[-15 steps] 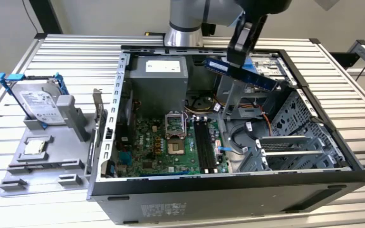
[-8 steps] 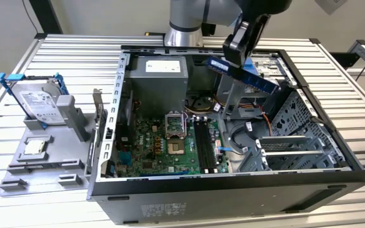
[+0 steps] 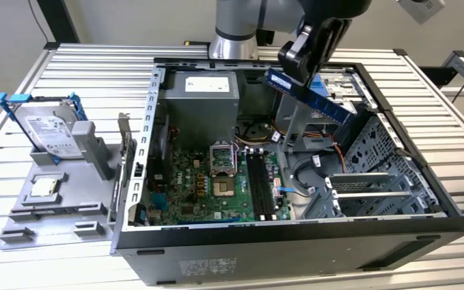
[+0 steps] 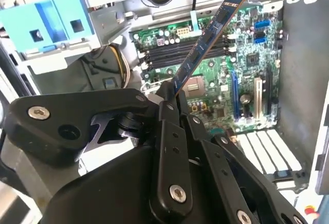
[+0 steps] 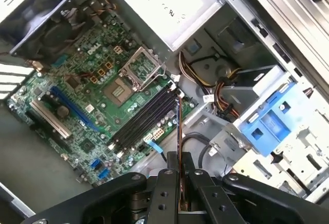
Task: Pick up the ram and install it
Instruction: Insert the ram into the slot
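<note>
My gripper (image 3: pixel 296 69) hangs over the back right part of the open computer case (image 3: pixel 139 199), shut on the ram (image 3: pixel 316 99) near its middle. The ram is a long blue stick that slants down toward the exterior view's right, held in the air above the drive cage. In the second wrist view the ram (image 4: pixel 205 41) juts out from between the fingers (image 4: pixel 169 121) over the green motherboard (image 4: pixel 216 85). In the first wrist view the ram (image 5: pixel 178 131) shows edge-on, above the black memory slots (image 5: pixel 141 124). Those slots (image 3: pixel 258 178) lie empty on the board beside the processor socket (image 3: pixel 224 163).
A grey fixture (image 3: pixel 55 211) to the exterior view's left of the case carries a silver hard drive in a blue frame (image 3: pixel 51 130) and a small square processor chip (image 3: pixel 45 186). Inside the case are the power supply (image 3: pixel 203 90), cables (image 3: pixel 309 172) and a blue drive bracket (image 5: pixel 267 116).
</note>
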`<state>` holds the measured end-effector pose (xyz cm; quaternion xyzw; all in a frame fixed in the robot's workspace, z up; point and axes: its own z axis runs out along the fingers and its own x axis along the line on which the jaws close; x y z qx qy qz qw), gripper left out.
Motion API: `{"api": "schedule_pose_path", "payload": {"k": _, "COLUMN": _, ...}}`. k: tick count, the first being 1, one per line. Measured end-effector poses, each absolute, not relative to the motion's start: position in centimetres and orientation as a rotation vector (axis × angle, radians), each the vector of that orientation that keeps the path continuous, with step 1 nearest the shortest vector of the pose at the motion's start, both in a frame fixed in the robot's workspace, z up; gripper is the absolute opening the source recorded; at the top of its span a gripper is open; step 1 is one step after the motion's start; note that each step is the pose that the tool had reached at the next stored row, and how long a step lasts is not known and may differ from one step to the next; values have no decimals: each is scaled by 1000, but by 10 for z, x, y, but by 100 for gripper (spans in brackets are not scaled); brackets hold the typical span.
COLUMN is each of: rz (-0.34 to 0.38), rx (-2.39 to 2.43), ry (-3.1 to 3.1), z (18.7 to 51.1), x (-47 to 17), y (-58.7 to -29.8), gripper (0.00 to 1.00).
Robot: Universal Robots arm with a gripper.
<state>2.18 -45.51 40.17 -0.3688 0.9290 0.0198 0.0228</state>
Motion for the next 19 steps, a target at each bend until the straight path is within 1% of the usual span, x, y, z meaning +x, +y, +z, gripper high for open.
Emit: {"api": "schedule_pose_path", "payload": {"k": 19, "rz": 48, "rx": -719, "ry": 3006, "z": 402, "x": 22, "y": -455, "gripper": 0}}
